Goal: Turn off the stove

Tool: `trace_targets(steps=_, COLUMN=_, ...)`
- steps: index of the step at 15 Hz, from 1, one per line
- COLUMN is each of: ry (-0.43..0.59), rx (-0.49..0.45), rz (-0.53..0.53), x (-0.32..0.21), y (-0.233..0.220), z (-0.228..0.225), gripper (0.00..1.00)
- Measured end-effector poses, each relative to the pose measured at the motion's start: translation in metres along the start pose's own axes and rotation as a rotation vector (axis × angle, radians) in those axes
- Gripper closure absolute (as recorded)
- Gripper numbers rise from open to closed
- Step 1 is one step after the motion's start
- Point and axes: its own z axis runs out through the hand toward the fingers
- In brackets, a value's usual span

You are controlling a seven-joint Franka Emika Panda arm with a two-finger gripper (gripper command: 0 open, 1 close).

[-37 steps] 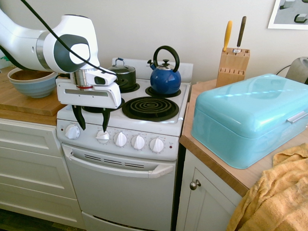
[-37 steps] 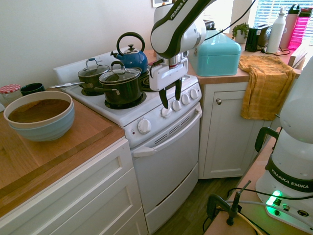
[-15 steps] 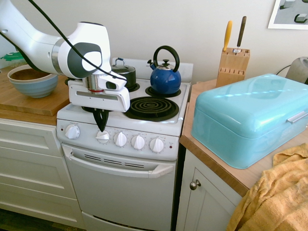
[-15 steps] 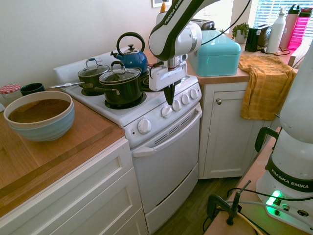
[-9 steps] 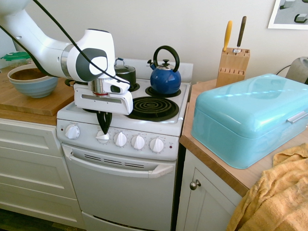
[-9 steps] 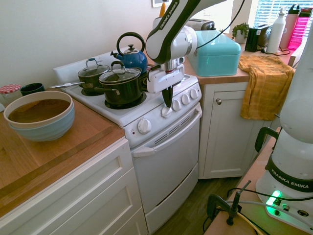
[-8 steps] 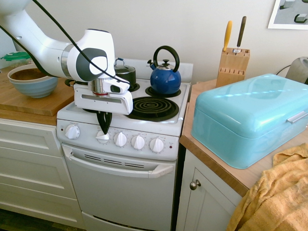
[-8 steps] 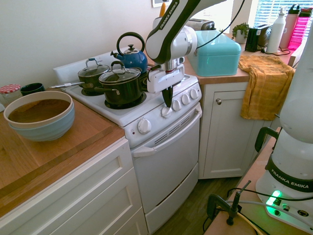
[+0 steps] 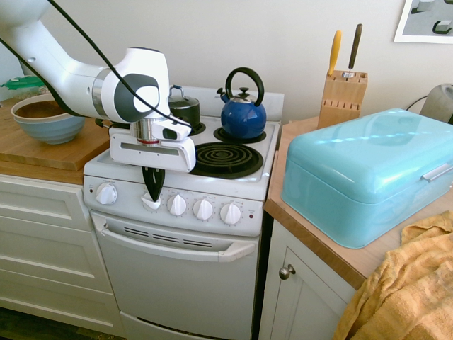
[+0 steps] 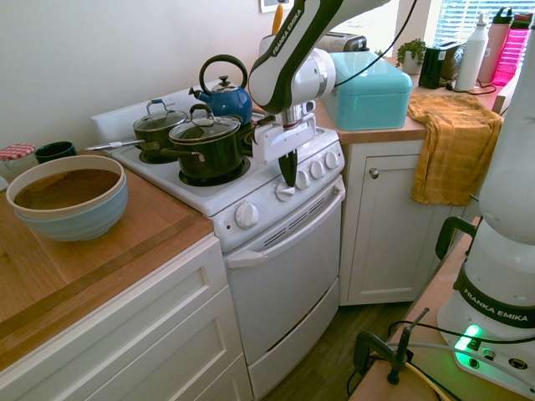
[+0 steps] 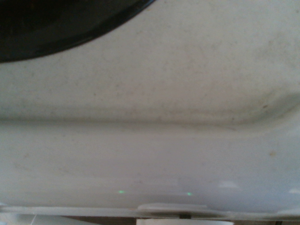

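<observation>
The end effector (image 9: 153, 193) covers the upper part of the second knob (image 9: 149, 203) from the stove's (image 9: 212, 234) left edge; contact cannot be confirmed. The arm hides the front left burner in the first exterior view. Knob markings are too small to read. The wrist view shows only blurred white stove surface (image 11: 154, 117) with a dark curve cut off at one corner. The yellow towel (image 9: 403, 290) runs off frame

Under me I see the white top of the stove (image 11: 154, 93), a little stained, with a shallow ridge across it. A dark curved edge of a burner (image 11: 51, 23) sits in one corner.
</observation>
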Motion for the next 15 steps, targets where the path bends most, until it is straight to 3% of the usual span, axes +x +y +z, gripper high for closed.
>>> trace_targets(steps=6, ry=-0.025, rx=-0.006, rz=0.014, x=0.002, y=0.004, z=0.015, gripper=1.0)
trace_targets(steps=11, ry=-0.045, rx=0.058, rz=0.001, x=-0.001, y=0.015, z=0.031, gripper=1.0)
trace_targets(steps=15, ry=0.047, rx=0.11, rz=0.091, x=-0.016, y=0.025, z=0.03, gripper=1.0)
